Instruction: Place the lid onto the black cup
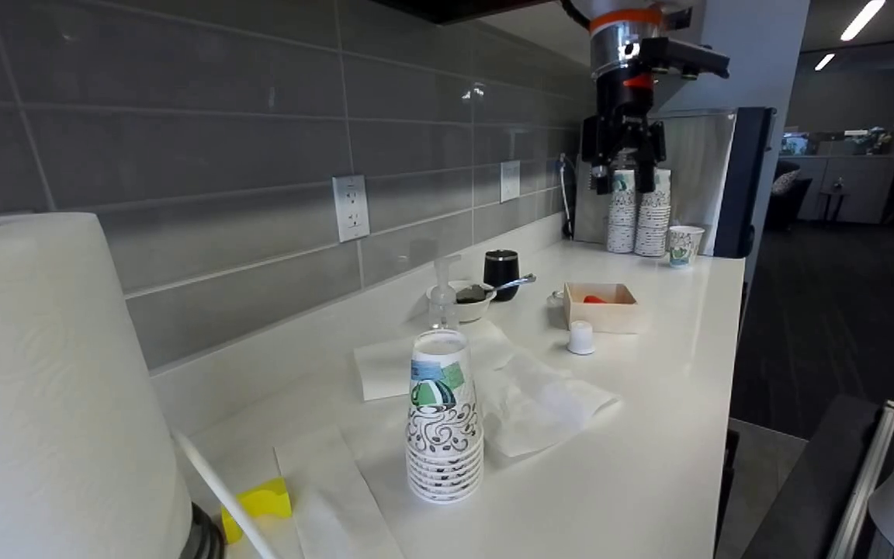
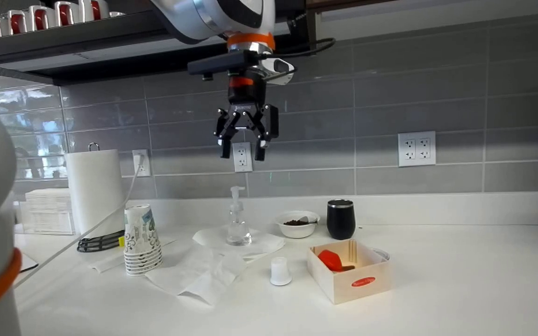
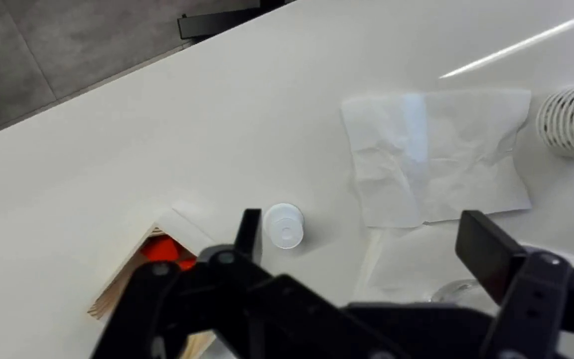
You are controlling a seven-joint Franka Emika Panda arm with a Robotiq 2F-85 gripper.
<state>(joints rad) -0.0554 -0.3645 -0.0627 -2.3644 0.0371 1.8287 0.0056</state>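
Your tool point(image 2: 243, 152) hangs high over the worktop point(image 2: 465, 275), pointing down, w/ its two fingers point(image 3: 486, 252) wide apart. The blk cup point(image 2: 341, 220) stands up straight near the back wall point(image 2: 456, 182), well apart from your tool. Just beside it is a white bowl point(image 2: 295, 232) w/ dark bits & a spoon point(image 1: 523, 281) in it. In front of the cup you've got a small wood box point(image 2: 350, 290) w/ a red thing point(image 2: 329, 259) inside. What looks like the lid point(image 2: 383, 254) peeks out from the wall side of the box, partly hid; can't tell if they touch. Near the box is a little white tub point(image 2: 280, 270). In the wrist view it shows btwn your fingers, but it's down on the worktop. A clear pump bottle point(image 2: 238, 228) stands on white paper point(image 2: 263, 243), & a stack of paper cups point(image 2: 140, 233) sits upside down by the paper roll point(image 2: 92, 191).
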